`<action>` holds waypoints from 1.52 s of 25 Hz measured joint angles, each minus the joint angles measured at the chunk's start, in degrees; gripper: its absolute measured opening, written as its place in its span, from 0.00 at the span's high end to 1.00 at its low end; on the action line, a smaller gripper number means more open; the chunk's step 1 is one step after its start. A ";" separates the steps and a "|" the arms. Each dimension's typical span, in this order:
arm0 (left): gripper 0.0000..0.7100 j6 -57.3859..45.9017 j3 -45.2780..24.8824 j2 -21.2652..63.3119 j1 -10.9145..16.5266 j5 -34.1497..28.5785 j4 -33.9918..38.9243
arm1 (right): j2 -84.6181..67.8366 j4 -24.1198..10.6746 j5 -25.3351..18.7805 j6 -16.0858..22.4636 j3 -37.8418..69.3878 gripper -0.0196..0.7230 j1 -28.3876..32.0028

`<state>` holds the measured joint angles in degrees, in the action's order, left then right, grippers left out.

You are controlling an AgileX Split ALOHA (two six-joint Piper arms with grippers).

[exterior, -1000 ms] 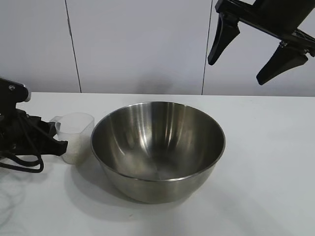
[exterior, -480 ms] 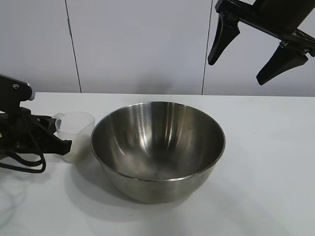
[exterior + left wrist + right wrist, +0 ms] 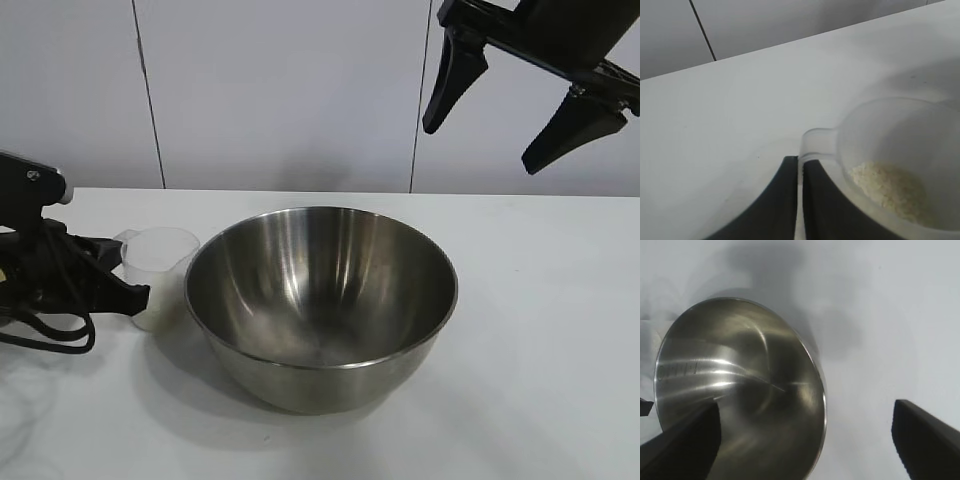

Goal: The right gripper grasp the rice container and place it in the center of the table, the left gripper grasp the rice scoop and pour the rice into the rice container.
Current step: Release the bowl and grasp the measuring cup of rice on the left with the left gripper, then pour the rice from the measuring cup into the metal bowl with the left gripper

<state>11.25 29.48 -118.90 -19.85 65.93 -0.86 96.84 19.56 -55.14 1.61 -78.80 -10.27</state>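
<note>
Gripping stage: left gripper [image 3: 128, 290] clamped on tab handle of rice scoop [image 3: 158, 268], just beside steel bowl [image 3: 322, 300] mid-worktop [image 3: 540, 350]. Right gripper [image 3: 505, 98] held wide, high above. Next judged: scoop lifted, tipped over bowl rim.

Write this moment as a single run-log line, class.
left gripper: shut on rice scoop handle | rice: in scoop | rice container: mid-table, empty | right gripper: open, raised above

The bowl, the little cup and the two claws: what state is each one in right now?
rice container: upright on the table, empty.
rice scoop: upright beside the rice container, holding a little rice.
left gripper: shut on the rice scoop's tab handle.
right gripper: open, raised above the table, holding nothing.
</note>
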 joint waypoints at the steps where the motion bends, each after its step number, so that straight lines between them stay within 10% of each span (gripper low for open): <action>1: 0.98 0.00 0.00 0.00 0.00 0.00 0.05 | 0.00 0.00 0.00 0.00 0.00 0.11 0.00; 29: 0.98 4.47 3.78 11.01 1.35 -1.45 3.84 | 0.00 0.00 0.05 -0.04 0.00 0.11 0.00; 38: 0.98 12.38 11.13 18.39 1.55 -17.66 12.86 | 0.05 0.00 0.23 -0.04 0.00 0.11 0.00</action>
<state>23.63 40.61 -100.51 -18.30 48.27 12.00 96.89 19.56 -54.92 1.58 -78.80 -10.27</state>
